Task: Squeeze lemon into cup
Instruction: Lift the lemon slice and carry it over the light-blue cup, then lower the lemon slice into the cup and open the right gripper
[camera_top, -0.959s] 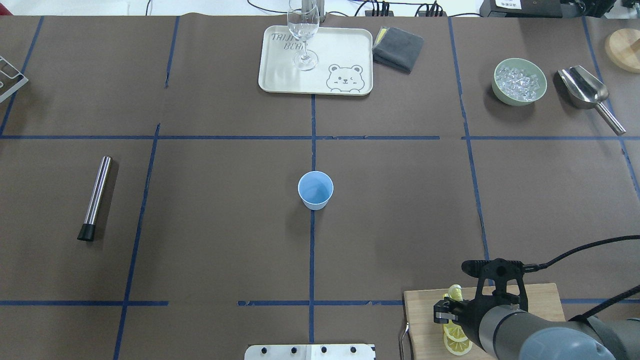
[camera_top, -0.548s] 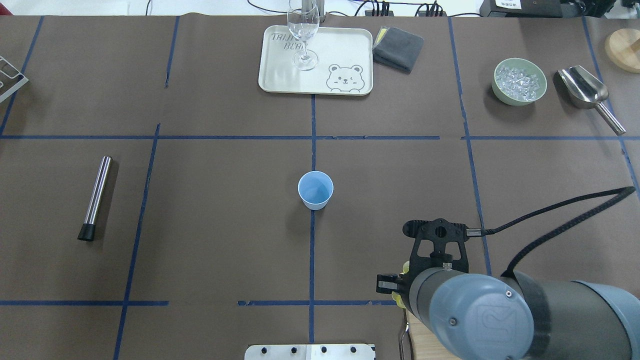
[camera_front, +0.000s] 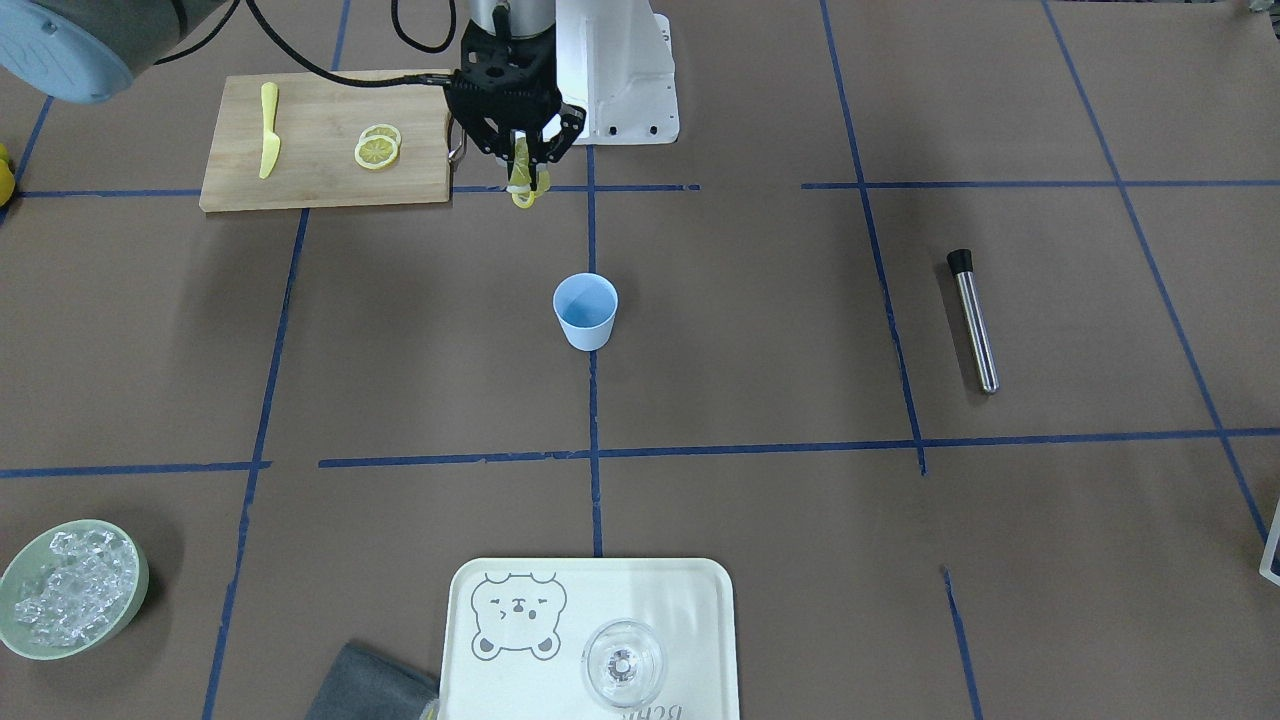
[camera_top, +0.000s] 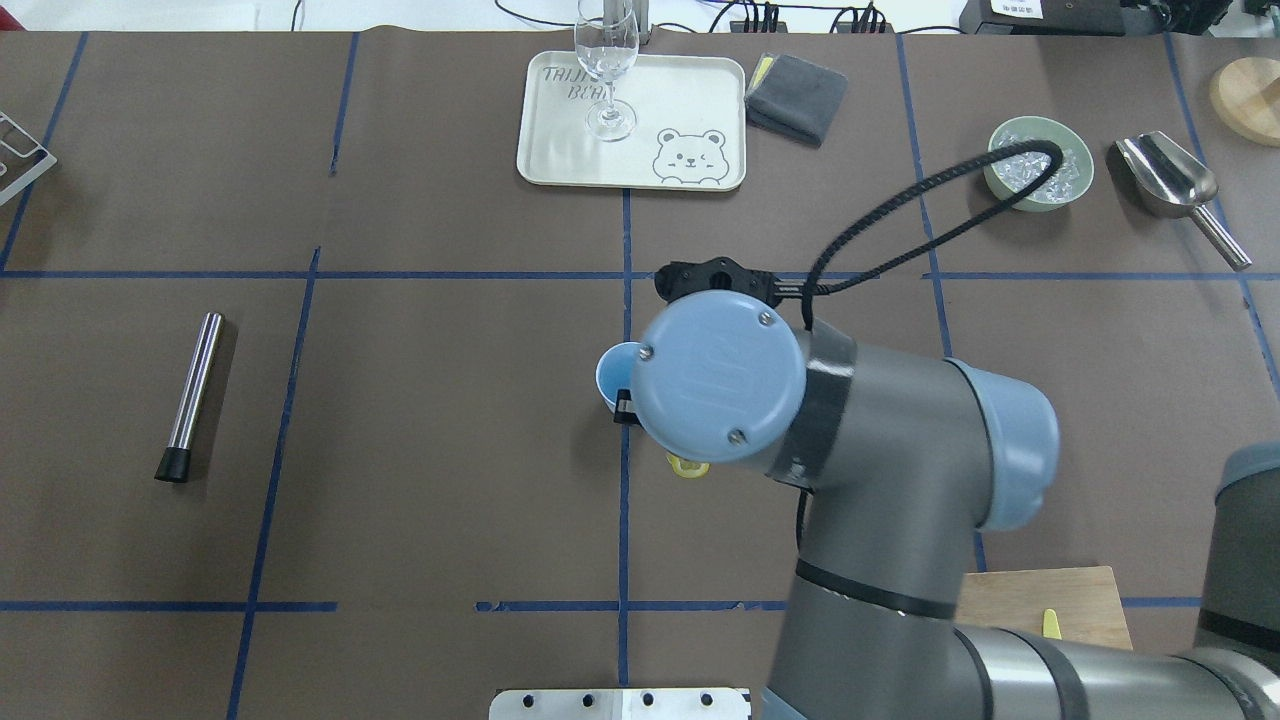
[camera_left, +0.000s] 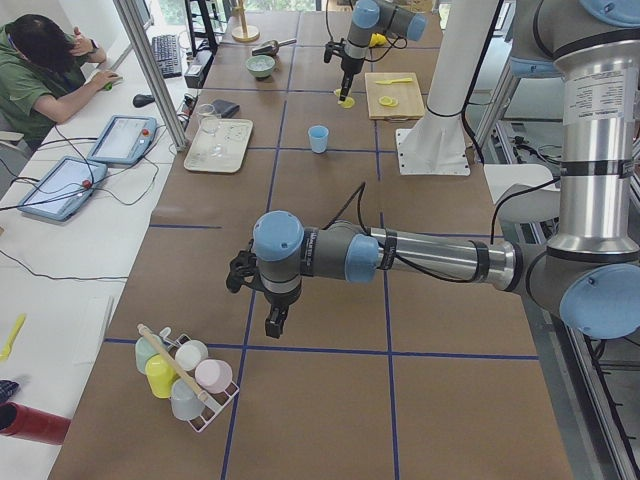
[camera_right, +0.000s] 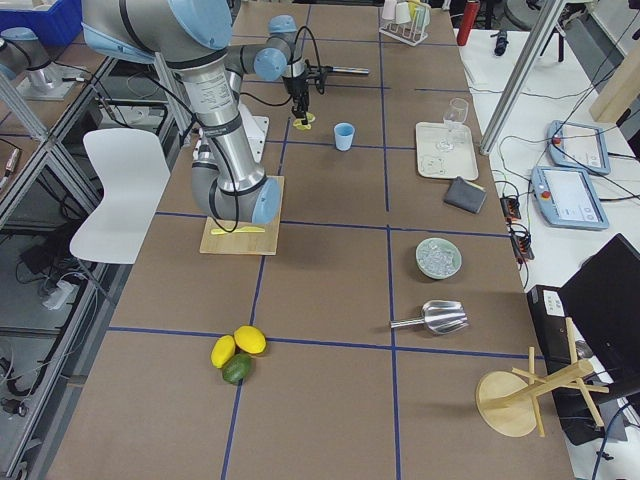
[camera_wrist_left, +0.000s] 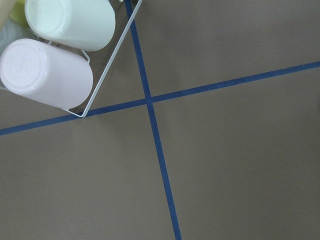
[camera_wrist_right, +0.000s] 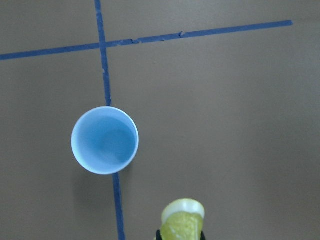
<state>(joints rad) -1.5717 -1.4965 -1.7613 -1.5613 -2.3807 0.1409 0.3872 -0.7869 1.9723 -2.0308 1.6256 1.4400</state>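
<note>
The lemon (camera_front: 524, 190) hung on edge from the right gripper (camera_front: 521, 160), disc upright and long axis pointing straight down at the table (camera_front: 760, 330), its upper part pinched between the closed-in fingers and the lower part dangling free below them. It sat in the air just off the corner of the cutting board (camera_front: 310, 110), on the robot's side of the cup (camera_front: 586, 311) and not over its mouth. The cup stood upright, mouth up, on the blue tape line (camera_front: 593, 410). From the right wrist camera only the slice's lower end (camera_wrist_right: 183, 220) showed, cut off by the bottom edge, with the cup (camera_wrist_right: 104, 140) up and to the left of it. In the overhead view the right wrist hid most of the cup (camera_top: 607, 368), leaving an arc of rim, and only a bit of yellow (camera_top: 688, 467) peeked out below. The paper around the cup lay bare on all sides: the steel bar (camera_front: 973, 320), the tray (camera_front: 700, 600) and the bowl of ice (camera_front: 138, 585) were well apart from it. Two more slices (camera_front: 377, 148) and a yellow knife (camera_front: 268, 143) lay on the board. The left gripper (camera_left: 275, 322) hung near a wire rack (camera_left: 215, 415) of cups, seen only from the side, so whether its claw was spread could not be told.
</note>
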